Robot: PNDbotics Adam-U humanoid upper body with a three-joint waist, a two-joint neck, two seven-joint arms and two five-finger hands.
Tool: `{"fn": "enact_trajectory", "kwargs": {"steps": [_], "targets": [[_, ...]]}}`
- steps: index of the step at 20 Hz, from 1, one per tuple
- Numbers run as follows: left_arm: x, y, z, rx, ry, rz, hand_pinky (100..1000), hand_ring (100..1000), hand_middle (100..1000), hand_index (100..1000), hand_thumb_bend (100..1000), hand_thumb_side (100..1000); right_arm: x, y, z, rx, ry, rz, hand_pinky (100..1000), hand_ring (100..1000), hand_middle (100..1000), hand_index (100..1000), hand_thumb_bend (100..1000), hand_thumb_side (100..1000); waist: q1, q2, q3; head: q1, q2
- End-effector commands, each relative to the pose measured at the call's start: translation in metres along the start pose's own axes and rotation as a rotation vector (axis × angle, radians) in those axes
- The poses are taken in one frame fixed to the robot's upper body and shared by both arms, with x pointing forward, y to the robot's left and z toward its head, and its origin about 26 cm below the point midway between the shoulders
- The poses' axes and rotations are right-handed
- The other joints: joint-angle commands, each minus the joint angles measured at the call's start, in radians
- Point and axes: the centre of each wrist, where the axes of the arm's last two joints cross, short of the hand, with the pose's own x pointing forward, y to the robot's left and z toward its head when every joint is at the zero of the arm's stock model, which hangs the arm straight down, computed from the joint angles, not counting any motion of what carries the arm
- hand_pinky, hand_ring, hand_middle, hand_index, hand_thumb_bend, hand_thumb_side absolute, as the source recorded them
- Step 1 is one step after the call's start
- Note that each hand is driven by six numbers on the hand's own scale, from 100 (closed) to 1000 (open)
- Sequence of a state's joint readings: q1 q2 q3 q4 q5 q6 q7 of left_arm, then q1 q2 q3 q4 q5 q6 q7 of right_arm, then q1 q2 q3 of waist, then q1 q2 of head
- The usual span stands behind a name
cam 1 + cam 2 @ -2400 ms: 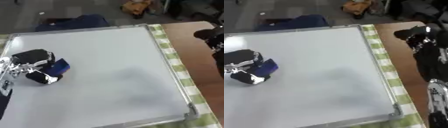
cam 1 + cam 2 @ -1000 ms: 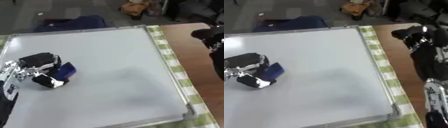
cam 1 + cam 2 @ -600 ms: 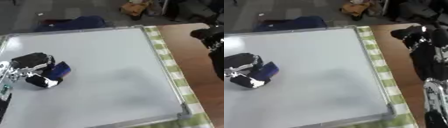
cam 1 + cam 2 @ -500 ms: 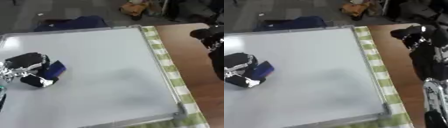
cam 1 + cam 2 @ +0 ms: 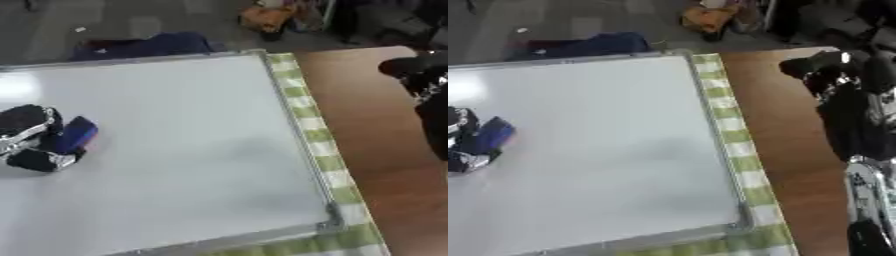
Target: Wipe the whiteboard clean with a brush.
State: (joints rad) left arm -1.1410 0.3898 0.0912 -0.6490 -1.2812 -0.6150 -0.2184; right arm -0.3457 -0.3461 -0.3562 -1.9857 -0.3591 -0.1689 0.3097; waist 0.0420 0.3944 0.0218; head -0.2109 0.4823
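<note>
The whiteboard lies flat and fills most of both views, its surface plain white with a faint grey smudge near the middle. My left hand is at the board's left side, fingers curled round a blue brush that rests on the board. My right hand hangs off the board at the right, over the brown table, its dark fingers curled with nothing seen in them.
A green-and-white checked cloth runs under the board's right edge. Bare brown table lies right of it. Beyond the far edge are a dark blue bundle and an orange object on the floor.
The board and cloth have slid left. My left hand with the brush has moved left with the board. The right hand stays put.
</note>
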Motion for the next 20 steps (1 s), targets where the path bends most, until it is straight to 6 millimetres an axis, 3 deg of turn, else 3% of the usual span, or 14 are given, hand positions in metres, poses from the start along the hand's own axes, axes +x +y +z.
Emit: {"fn": "enact_trajectory", "kwargs": {"steps": [1, 20], "targets": [[-0.018, -0.023, 0.017, -0.111, 0.068, -0.002, 543, 418, 216, 188, 303, 563, 0.007, -0.003, -0.005, 0.011, -0.023, 0.02, 833, 729, 531, 637, 443, 796, -0.007, -0.007, 0.003, -0.004, 0.004], [-0.041, -0.022, 0.04, -0.059, 0.182, 0.054, 532, 407, 205, 189, 284, 568, 0.006, -0.002, -0.004, 0.016, -0.017, 0.016, 832, 728, 531, 636, 442, 797, -0.012, -0.014, 0.015, -0.015, 0.009]]}}
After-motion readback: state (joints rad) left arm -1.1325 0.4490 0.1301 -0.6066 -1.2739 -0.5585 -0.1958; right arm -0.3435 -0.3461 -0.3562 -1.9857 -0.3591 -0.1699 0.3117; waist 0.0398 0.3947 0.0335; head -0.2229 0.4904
